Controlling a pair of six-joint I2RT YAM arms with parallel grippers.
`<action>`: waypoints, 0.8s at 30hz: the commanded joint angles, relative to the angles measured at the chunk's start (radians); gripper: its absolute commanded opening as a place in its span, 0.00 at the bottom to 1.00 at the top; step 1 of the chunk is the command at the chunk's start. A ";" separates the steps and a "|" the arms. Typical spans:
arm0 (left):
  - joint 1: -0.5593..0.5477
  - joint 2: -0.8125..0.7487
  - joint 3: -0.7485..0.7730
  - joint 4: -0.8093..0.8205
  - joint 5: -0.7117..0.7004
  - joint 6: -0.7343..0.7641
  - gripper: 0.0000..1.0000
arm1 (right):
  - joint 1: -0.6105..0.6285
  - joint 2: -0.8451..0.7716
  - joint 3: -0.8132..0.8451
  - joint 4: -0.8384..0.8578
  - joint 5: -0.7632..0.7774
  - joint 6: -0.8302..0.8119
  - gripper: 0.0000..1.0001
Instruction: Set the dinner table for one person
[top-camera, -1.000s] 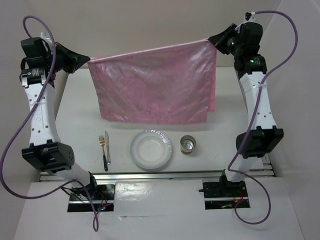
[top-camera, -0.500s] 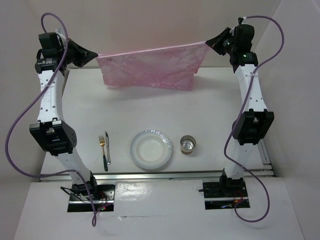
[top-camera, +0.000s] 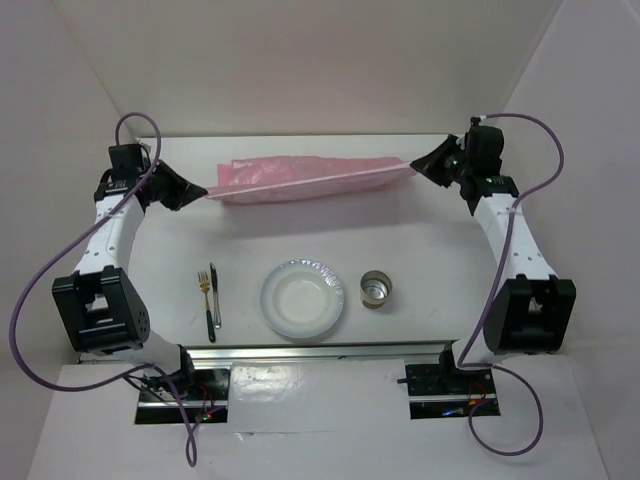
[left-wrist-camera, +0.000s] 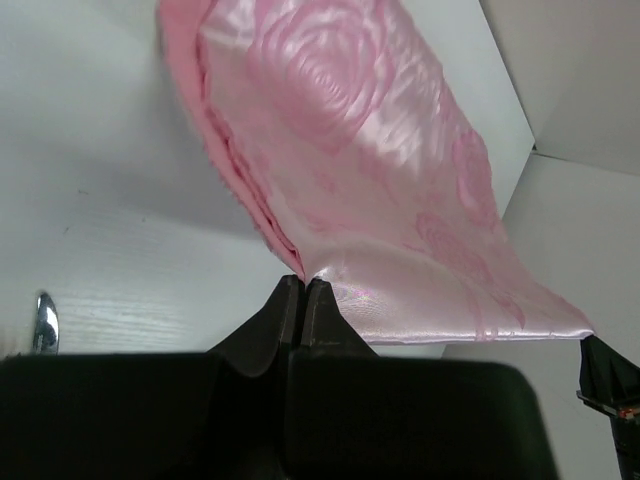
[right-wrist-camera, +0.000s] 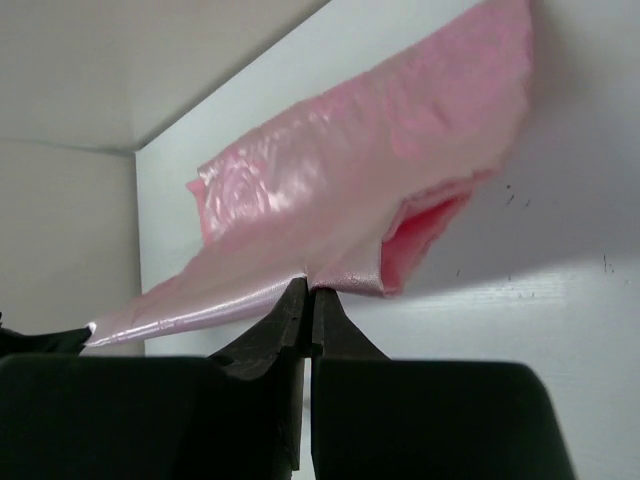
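The dinner table (top-camera: 420, 235) fills the top view from the arm bases out to the back wall. The pink cloth mat (top-camera: 300, 178) runs as a long, narrow, bunched strip across its 12 o'clock part. The left gripper (top-camera: 205, 192) is pinched onto the mat's 9 o'clock end and the right gripper (top-camera: 412, 165) onto its 3 o'clock end, with the near edge pulled into a straight line between them.

Well apart from the mat, toward 6 o'clock, sits a white plate (top-camera: 303, 298). A fork (top-camera: 205, 287) and a knife (top-camera: 216, 296) lie side by side at the plate's 9 o'clock, and a small metal cup (top-camera: 376, 289) stands at its 3 o'clock.

The wrist cameras show what the overhead view cannot — the grip itself. In the left wrist view the left gripper (left-wrist-camera: 303, 285) has its fingertips pressed together on a corner of the mat (left-wrist-camera: 380, 200). The satin there shows a woven rose pattern and is doubled into several layers that slope down toward the table (left-wrist-camera: 100, 200). A sliver of shiny metal shows at that view's 9 o'clock edge; what it is cannot be told.

In the right wrist view the right gripper (right-wrist-camera: 308, 288) is likewise clamped on a corner of the mat (right-wrist-camera: 350, 210). Here the cloth folds back on itself, leaving an open loop that hangs well above the white table (right-wrist-camera: 560, 300) — a fold the top camera flattens out. Neither wrist view takes in the plate or the cup.
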 joint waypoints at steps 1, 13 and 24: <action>0.036 -0.072 -0.001 0.050 -0.066 0.063 0.00 | -0.043 -0.099 -0.012 0.076 0.083 -0.032 0.00; 0.103 -0.190 0.412 -0.083 -0.006 0.074 0.00 | -0.043 -0.256 0.304 -0.061 0.178 -0.090 0.00; 0.103 -0.092 0.525 -0.028 0.080 0.009 0.00 | -0.043 -0.114 0.477 -0.017 0.189 -0.090 0.00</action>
